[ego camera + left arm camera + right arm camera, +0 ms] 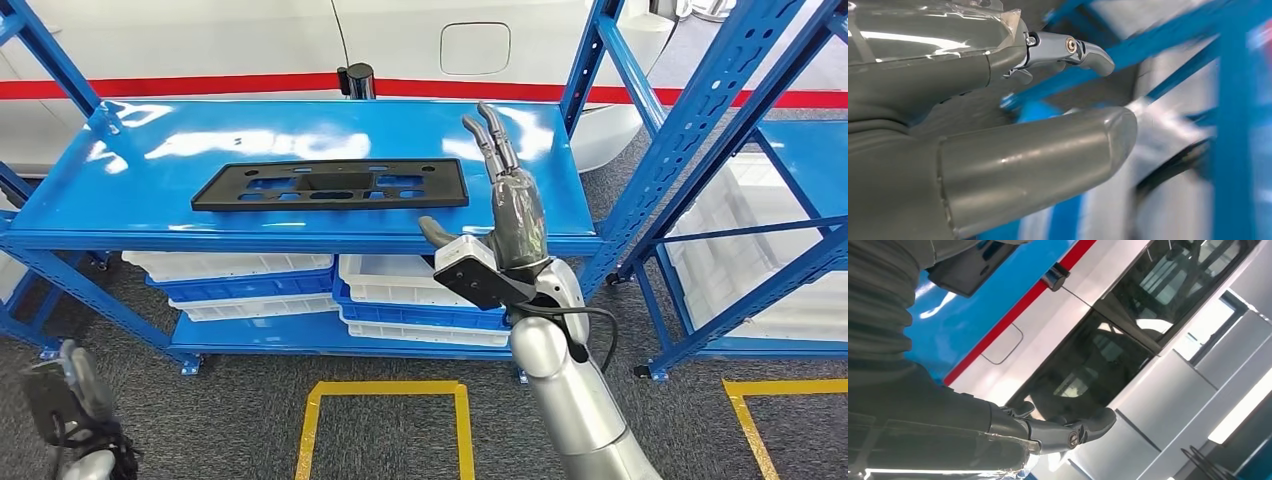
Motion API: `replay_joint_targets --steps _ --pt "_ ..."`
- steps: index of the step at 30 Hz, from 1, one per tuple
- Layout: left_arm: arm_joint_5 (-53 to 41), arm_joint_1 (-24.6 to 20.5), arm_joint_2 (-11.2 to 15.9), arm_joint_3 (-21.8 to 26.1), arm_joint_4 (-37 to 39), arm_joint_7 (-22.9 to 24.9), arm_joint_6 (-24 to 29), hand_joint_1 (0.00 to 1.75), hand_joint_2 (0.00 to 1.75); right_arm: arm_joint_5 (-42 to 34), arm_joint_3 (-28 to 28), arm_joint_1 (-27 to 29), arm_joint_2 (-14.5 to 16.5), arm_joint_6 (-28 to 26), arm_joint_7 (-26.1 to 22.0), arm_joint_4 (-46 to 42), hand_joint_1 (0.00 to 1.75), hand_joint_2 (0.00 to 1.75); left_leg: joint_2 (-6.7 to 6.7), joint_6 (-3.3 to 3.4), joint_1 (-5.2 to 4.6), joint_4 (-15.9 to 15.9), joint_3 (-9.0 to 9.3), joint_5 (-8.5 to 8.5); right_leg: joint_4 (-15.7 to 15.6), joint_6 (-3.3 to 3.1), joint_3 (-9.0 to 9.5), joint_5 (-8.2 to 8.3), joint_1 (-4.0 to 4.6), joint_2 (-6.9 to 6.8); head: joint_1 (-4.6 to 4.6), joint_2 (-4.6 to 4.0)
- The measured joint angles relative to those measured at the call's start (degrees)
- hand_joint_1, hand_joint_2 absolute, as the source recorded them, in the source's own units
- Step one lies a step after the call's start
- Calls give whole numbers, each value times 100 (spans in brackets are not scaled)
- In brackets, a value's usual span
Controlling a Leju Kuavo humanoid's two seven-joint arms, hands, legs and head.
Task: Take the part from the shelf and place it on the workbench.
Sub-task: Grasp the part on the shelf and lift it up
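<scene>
Black part [330,186] lies flat on shelf [120,200], untouched. Right hand [505,215] raised beside it, fingers straight, holding nothing, likely lining up to grasp. Left hand [65,395] low; state unclear.

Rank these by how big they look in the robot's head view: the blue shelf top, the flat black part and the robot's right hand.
1. Blue shelf top, widest by far.
2. Black part, long and flat on it.
3. Right hand, smallest, although it is nearer the camera, which makes it look bigger.
</scene>
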Motion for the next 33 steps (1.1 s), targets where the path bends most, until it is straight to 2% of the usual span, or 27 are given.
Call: replay_joint_targets --steps 5,11,33 --pt "-407 224 -298 -51 559 1 -23 0 0 -46 -176 380 -11 -150 -12 -218 0 175 5 0 -1 0 -1 -2 -1 0 -4 0 -3 1 0 0" --pt "-471 368 -441 -52 807 1 -54 0 0 -153 -354 700 -65 -233 -119 -410 0 175 4 0 0 0 -3 -3 -2 0 -6 0 -2 1 -1 0" --pt "-447 531 -576 -80 1012 1 -243 0 0 -333 -584 890 -199 -235 -309 -558 0 175 2 0 1 0 -1 -2 -2 0 -2 0 2 1 0 0"
